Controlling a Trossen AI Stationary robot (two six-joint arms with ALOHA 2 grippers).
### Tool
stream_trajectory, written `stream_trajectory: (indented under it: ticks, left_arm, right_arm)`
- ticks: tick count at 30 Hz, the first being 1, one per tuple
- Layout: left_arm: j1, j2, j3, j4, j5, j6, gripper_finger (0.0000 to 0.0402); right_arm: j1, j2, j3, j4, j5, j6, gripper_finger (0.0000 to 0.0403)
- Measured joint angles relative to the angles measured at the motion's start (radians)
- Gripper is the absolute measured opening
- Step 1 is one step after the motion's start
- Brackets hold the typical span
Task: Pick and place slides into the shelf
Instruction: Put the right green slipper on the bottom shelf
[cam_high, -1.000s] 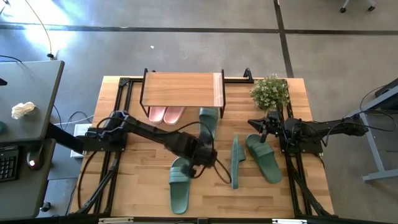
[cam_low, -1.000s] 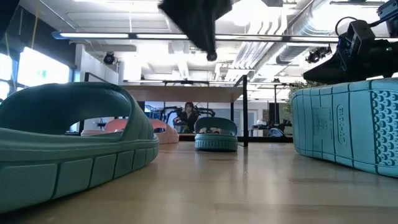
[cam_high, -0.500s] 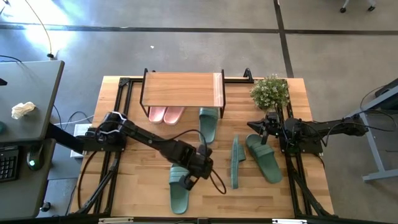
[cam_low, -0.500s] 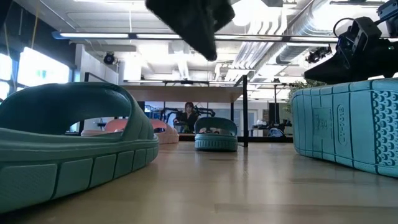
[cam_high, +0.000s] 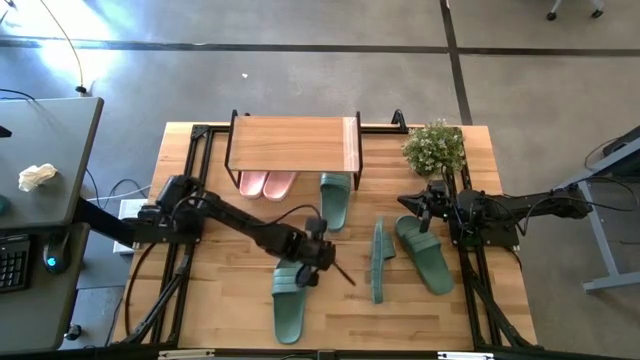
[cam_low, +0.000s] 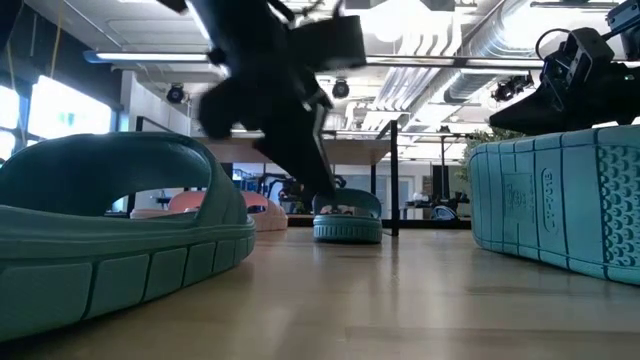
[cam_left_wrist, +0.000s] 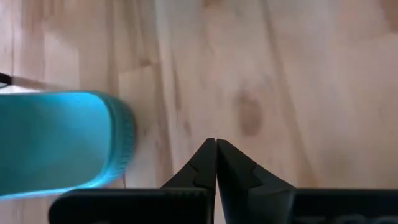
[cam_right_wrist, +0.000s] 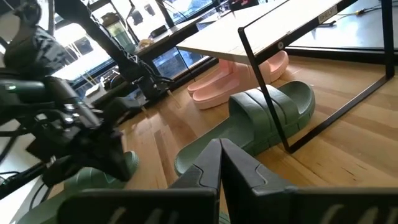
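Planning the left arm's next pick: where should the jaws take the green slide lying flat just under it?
Probably across the ribbed strap of the green slide, coming straight down. It lies sole-down, so the strap arches clear of the footbed. The left gripper, shut, hovers by its upper end.

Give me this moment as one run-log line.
left gripper: shut, empty, above dark green rubber slide | right gripper: shut, waiting at table's right | light pink slide pair: under wooden-top shelf

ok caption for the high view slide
Left claw shut above a dark green rubber slide; pink pair under wooden shelf.
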Motion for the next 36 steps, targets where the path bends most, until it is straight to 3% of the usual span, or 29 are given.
stream_trajectory:
  ticks: [9, 21, 36]
  left_arm:
    - [0.097, 0.03, 0.002, 0.022, 0.018, -0.019, 0.0001]
    - [0.19, 0.069, 0.001, 0.001, 0.038, 0.065, 0.0]
    - [0.252, 0.088, 0.002, 0.017, -0.064, 0.085, 0.0]
  right_arm:
    - [0.0, 0.0, 0.0, 0.0, 0.0, 0.005, 0.0]
    - [0.0, 0.0, 0.0, 0.0, 0.006, -0.001, 0.0]
    - [0.0, 0.001, 0.0, 0.0, 0.015, 0.005, 0.0]
